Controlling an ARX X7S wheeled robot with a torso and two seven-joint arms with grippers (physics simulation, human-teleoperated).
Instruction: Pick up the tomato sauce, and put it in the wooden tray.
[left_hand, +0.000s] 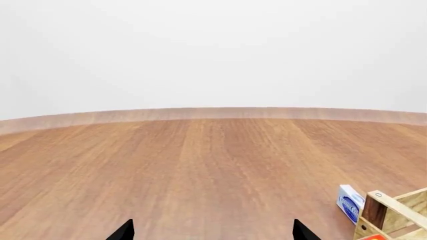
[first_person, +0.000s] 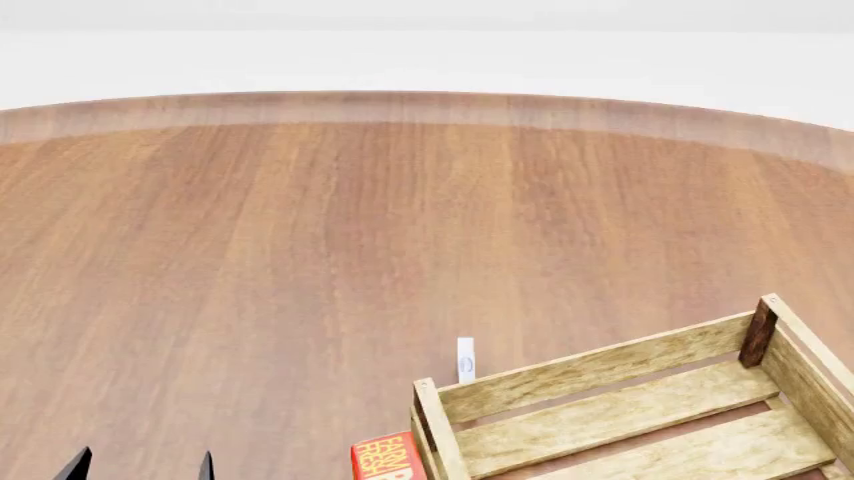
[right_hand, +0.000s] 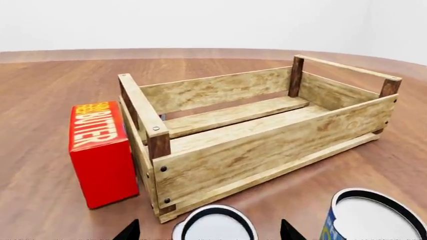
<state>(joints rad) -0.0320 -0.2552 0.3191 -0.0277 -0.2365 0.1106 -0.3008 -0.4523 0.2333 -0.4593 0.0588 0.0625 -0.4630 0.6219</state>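
Nearest the robot, the right claw (right_hand: 209, 234) hangs over the can (right_hand: 215, 223). Its two dark tips stand well apart, one on either side of the pale lid, with nothing between them but that lid. Only the lid and its dark rim show, so the red label can't be checked. I take it for the tomato sauce because its neighbour, the blue can (right_hand: 370, 216), shows blue down its side. The can stands on the table just outside the crate's near long wall, not in it. Its lid faces up, so the long axis is vertical. That suits a claw coming down from above with a finger on each flank, which would explain the straddling pose.

Just beyond is the crate (right_hand: 267, 145), open-topped and bare inside. Its length runs away from the butter box (right_hand: 100, 150) that stands at one short end, close enough to touch or nearly so. The can is the shorter, so it has to clear that wall before it goes in.

Past the crate's far corner a thin white-and-blue packet (first_person: 465, 358) stands on edge. Off to the robot's left, the left claw (left_hand: 212, 233) idles over bare table (first_person: 334, 250), fingers spread and holding nothing — clearly not the working arm.
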